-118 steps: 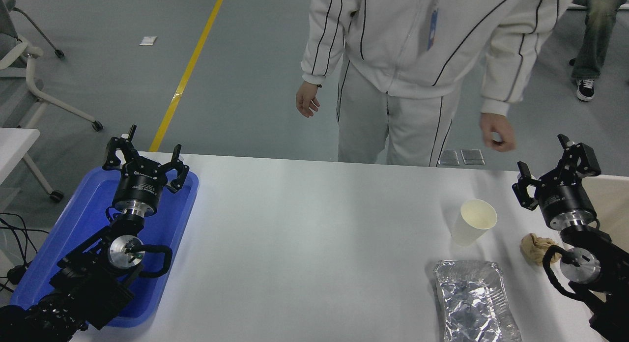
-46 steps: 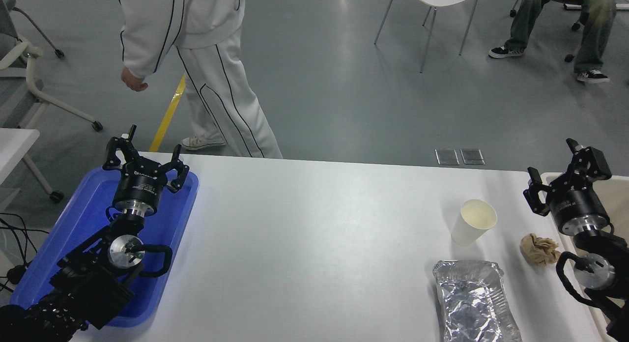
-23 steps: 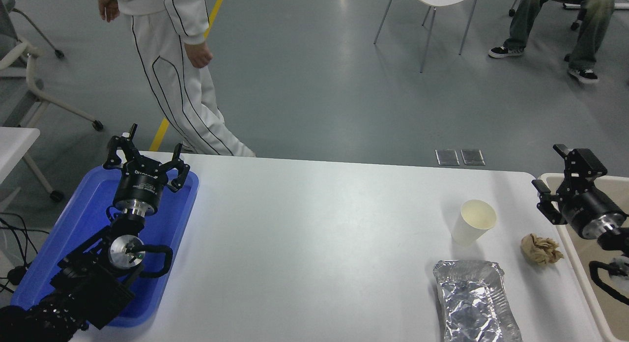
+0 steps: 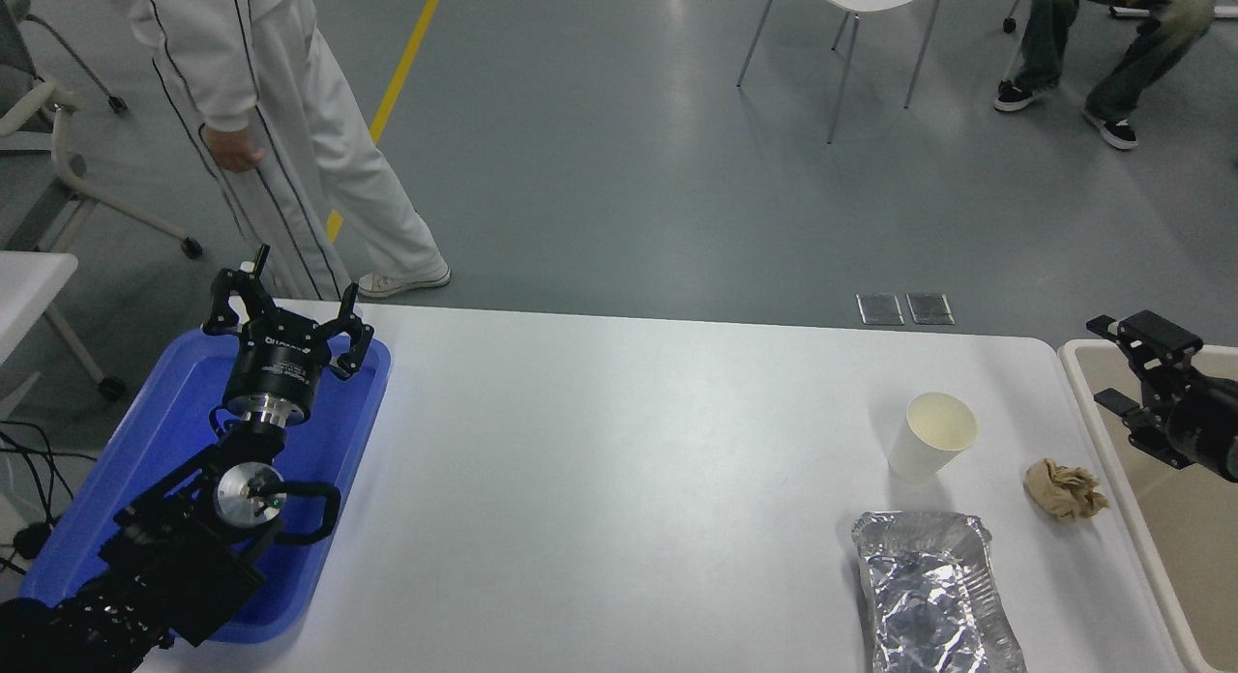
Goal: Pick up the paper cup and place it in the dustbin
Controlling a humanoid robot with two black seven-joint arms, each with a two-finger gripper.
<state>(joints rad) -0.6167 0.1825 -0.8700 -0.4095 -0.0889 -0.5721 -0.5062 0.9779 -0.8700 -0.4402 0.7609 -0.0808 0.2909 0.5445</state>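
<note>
Lettering runs in white along the black body of the left pincer (image 4: 283, 310), too small to read; no other writing can be made out. That pincer is parked at the lower left above the blue tray (image 4: 145, 451), its fingers spread wide with nothing between them. The bare part of the tray that shows holds nothing, and the arm covers the rest.

On the right half of the white counter (image 4: 619, 480) the paper cup (image 4: 932, 436) stands upright, mouth open to the camera, with its cream inside and pale outer side showing. Just in front of it, at the near edge, lies the foil tray (image 4: 933, 591), its crinkled floor bare. A crumpled tan paper wad (image 4: 1064, 489) lies on the counter to the right of the cup, apart from both the cup and the foil tray.

Beyond the counter's right edge is the dustbin (image 4: 1093, 393), with its pale rim and beige inside; the part in view holds nothing. The right pincer (image 4: 1127, 364) comes in from the right edge over the dustbin, well apart from the cup, fingers parted and empty.

On the grey floor behind the counter, a person in a white tracksuit (image 4: 261, 102) stands at the upper left, a white chair (image 4: 851, 6) stands at the top, and the legs of a seated person (image 4: 1093, 44) show at the upper right.
</note>
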